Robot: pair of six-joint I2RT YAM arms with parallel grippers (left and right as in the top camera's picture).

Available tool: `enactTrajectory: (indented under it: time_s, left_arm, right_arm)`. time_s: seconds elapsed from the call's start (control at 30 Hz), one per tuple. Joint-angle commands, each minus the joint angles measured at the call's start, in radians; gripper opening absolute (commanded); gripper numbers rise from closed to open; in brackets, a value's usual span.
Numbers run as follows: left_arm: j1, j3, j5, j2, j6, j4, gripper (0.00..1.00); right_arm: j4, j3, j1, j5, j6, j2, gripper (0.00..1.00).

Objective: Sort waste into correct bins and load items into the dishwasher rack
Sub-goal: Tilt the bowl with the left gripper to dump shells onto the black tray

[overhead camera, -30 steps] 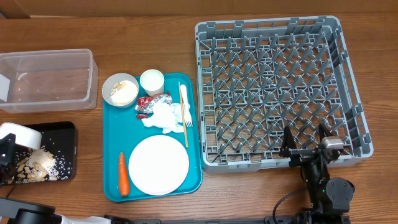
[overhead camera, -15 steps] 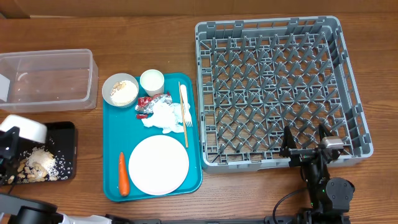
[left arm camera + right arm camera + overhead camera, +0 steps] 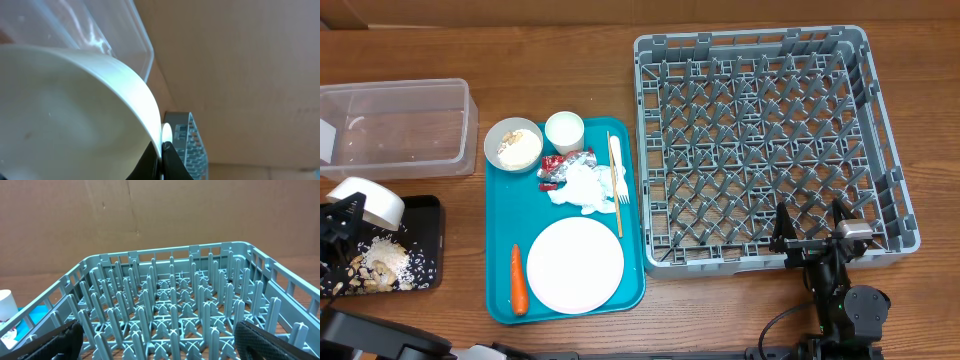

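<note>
While one whitish bowl (image 3: 372, 203) aloft, one grey bowl (image 3: 513, 146) on teal tray (image 3: 501, 205)

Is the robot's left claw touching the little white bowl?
Touching. In the left wrist view the rim of the small round whitish bowl runs straight down into the left gripper, with the black fingers closed on its edge and no gap.

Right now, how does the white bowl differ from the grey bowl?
The white bowl is gripped by the left gripper, tilted over the black tray; the grey bowl sits upright on the teal tray. The white bowl looks empty; the grey bowl holds beige scraps. Both are small and round.
</note>
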Motion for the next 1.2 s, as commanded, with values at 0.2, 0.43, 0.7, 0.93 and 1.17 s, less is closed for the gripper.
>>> enactTrajectory:
  time_s: [0.2,0.43,0.7,0.93,1.17]
  left_arm:
    - [0.035,0.003,0.331,-0.006,0.133,0.0,0.04]
    - [0.069,0.003,0.137,-0.005,0.041,0.001,0.04]
    - [0.097,0.003,-0.062,-0.001,-0.005,-0.064,0.04]
    - [-0.012,0.019,-0.048,-0.006,0.045,-0.079,0.04]
    - [-0.146,0.157,-0.207,-0.065,0.045,-0.232,0.04]
  right_arm:
    - [0.003,-0.01,-0.008,0.009,-0.007,-0.009,1.0]
    - [0.003,-0.01,-0.008,0.009,-0.007,-0.009,1.0]
    - [0.003,-0.01,-0.008,0.009,-0.007,-0.009,1.0]
    - [0.003,-0.01,-0.008,0.009,-0.007,-0.009,1.0]
    - [0.003,-0.01,-0.008,0.009,-0.007,-0.009,1.0]
